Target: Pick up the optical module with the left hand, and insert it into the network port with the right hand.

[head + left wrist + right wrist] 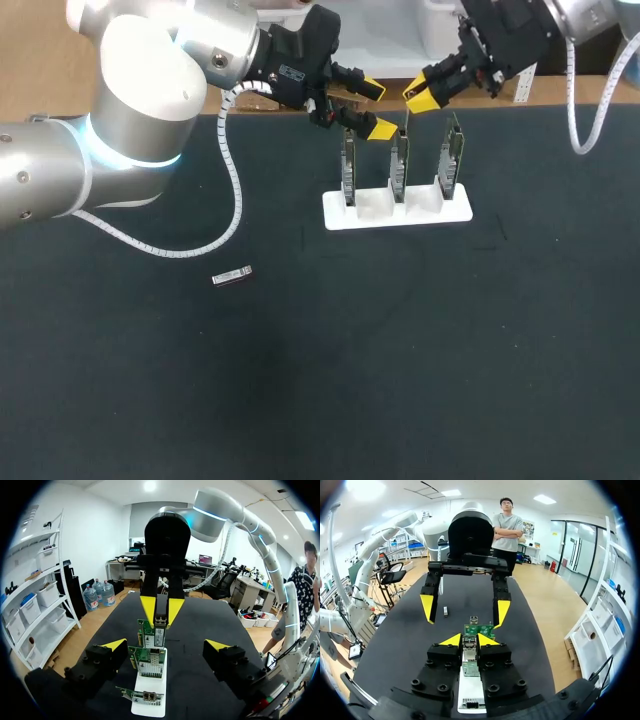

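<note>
Two grippers crowd the upper middle of the head view above the cards [398,165], so the likeliest trouble is a knock between them, or the left gripper [376,108], jaws spread and empty, clipping a card as it leaves for the module [232,276], which lies flat on the counter [400,380] at centre left, well apart from both. The right gripper [420,98] has its jaws pinching a small piece, seemingly a second module [469,647]. By count: three cards upright in one white holder [375,215], one loose module, one held.
</note>
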You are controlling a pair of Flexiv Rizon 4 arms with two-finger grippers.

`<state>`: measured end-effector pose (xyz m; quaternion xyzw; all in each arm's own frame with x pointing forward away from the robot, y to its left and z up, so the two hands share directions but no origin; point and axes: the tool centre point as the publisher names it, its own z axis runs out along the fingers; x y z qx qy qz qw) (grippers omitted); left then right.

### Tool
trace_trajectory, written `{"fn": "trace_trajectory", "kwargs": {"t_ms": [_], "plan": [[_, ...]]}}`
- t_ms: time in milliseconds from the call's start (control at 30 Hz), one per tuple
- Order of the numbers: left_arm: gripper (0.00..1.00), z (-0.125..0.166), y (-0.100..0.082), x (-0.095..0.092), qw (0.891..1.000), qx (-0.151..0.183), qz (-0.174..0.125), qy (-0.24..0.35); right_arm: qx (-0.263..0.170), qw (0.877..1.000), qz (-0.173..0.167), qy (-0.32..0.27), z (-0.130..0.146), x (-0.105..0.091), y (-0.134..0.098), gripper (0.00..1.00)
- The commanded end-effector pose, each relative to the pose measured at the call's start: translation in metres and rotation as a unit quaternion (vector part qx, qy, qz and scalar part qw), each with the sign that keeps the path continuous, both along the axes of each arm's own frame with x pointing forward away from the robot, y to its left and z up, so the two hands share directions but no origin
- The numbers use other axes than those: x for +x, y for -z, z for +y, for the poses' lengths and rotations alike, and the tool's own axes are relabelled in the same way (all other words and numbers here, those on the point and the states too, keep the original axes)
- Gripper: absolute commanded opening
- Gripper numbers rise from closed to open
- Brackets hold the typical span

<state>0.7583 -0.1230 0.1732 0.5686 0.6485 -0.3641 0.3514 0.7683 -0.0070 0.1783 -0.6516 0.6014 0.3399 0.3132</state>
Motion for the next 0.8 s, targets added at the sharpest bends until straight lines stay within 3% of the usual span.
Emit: {"fn": "trace_trajectory", "kwargs": {"t_ms": [33,800], "plan": [[1.0,-0.0014,-0.0008,0.0027,1.0,0.004,0.002,0.001,-0.001,1.0,0.0,0.001,0.0023,-0.0004,0.0014,0.0],[1.0,-0.0014,-0.0008,0.0027,1.0,0.004,0.002,0.001,-0.009,1.0,-0.003,-0.005,0.0063,0.0051,0.0066,0.0]]}}
